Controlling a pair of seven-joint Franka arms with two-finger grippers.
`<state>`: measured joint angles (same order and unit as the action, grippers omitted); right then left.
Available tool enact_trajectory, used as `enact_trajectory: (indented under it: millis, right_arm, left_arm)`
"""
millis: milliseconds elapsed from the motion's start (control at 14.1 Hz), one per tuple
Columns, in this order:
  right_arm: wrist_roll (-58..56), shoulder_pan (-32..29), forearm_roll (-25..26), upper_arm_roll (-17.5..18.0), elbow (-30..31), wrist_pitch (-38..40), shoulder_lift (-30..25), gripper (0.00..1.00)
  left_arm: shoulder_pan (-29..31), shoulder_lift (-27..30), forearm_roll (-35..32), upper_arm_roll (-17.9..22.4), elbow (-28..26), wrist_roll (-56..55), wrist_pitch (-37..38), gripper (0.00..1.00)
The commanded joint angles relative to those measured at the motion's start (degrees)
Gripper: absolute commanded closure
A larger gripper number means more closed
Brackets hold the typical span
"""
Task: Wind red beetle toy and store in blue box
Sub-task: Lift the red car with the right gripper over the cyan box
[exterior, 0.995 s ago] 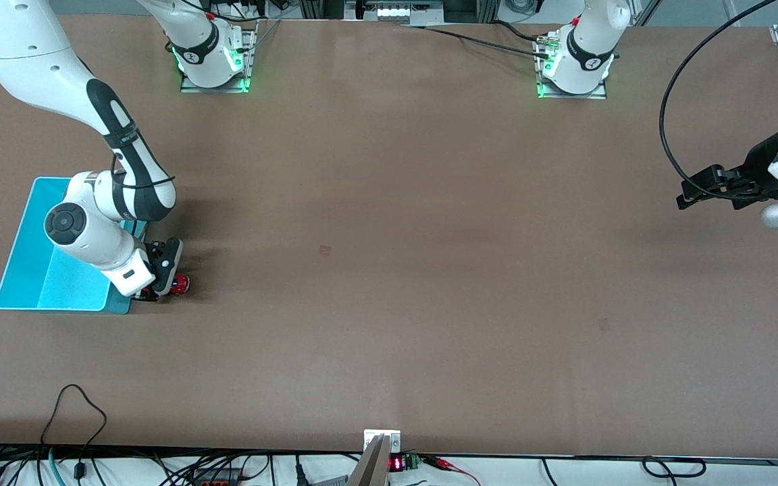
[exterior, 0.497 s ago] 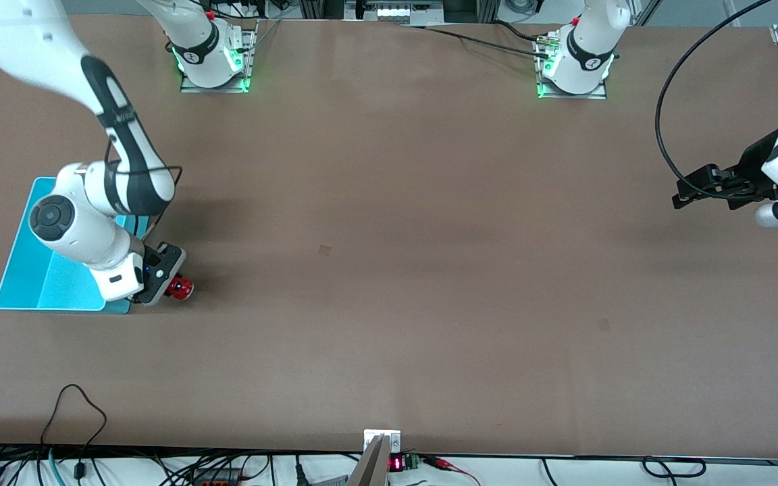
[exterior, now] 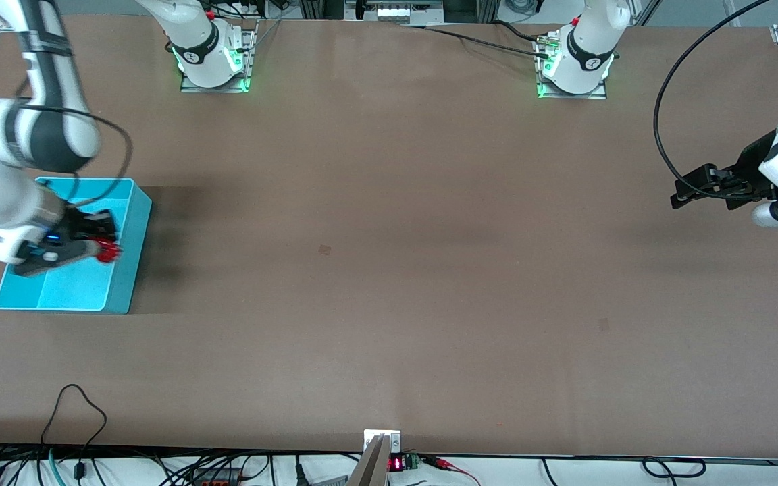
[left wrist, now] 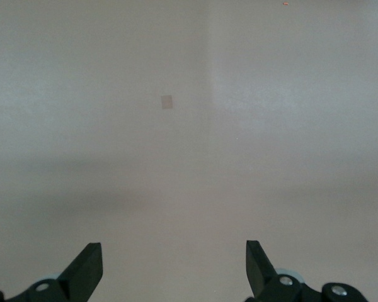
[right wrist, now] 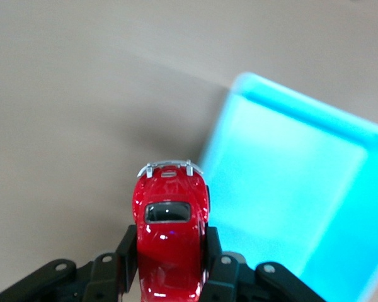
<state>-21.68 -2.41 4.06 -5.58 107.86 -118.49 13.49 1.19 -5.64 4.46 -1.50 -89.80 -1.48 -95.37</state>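
Right end effector [exterior: 102,244] is seen in the front view held up over the blue box [exterior: 129,260], its fingers clamped on the red beetle toy [exterior: 108,252], which shows as a small red patch at the fingertips above the box's open interior. The blue box itself is set on the worktop [exterior: 389,270] at the right arm's end, nearer to the front camera than the right arm's base. Left end effector [exterior: 683,196] is seen waiting above the worktop at the left arm's end, well apart from the blue box, with its fingers spread.

In the left wrist view, the left end effector [left wrist: 173,267] is shown with its two dark fingertips [left wrist: 88,264] held wide apart and nothing between them. Only bare worktop [left wrist: 239,126] is seen under it, marked by one small pale square.

In the right wrist view, the right end effector [right wrist: 170,258] is shown closed on the red beetle toy [right wrist: 171,242], one finger pressed against each flank of the glossy red body. The toy's rounded roof and dark window are turned up to the camera, and its silvery bumper points away from the wrist. The blue box [right wrist: 290,207] is seen below and beside the toy, with its pale rim and bright cyan floor in view; the toy is held above the rim, partly over the worktop [right wrist: 82,126] beside the box.
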Motion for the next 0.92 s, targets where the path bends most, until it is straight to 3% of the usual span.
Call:
enact_trajectory:
  millis: [0,142,639,710,781,852]
  right_arm:
    - [6.88,-0.14,-0.72,-4.61,1.3,-1.38,1.17,1.0]
    - [6.65,-0.93,-0.36,-7.51,3.22,-6.9,3.55,1.0]
    - [6.38,-2.16,-1.15,-7.61,8.15,-21.77,12.35,1.0]
    - [6.9,-2.16,-1.15,-7.61,8.33,-21.61,12.17,0.81]
    - [7.17,-2.07,-1.15,-7.61,8.33,-21.52,11.91,0.18]
    - [6.39,-2.16,-1.24,-7.61,8.33,-21.43,11.3,0.0]
  left_arm:
    - [-0.14,1.33,-0.68,-0.17,-1.0,-0.54,0.18,0.0]
    - [-0.14,1.33,-0.68,-0.17,-1.0,-0.46,0.18,0.0]
    - [-0.14,1.42,-0.68,-0.17,-1.0,-0.46,0.27,0.0]
    - [-0.14,1.42,-0.68,-0.17,-1.0,-0.46,0.27,0.0]
    - [-0.05,1.5,-0.68,-0.17,-1.08,-0.46,0.36,0.0]
    - [0.04,1.42,-0.68,-0.17,-1.08,-0.46,0.45,0.0]
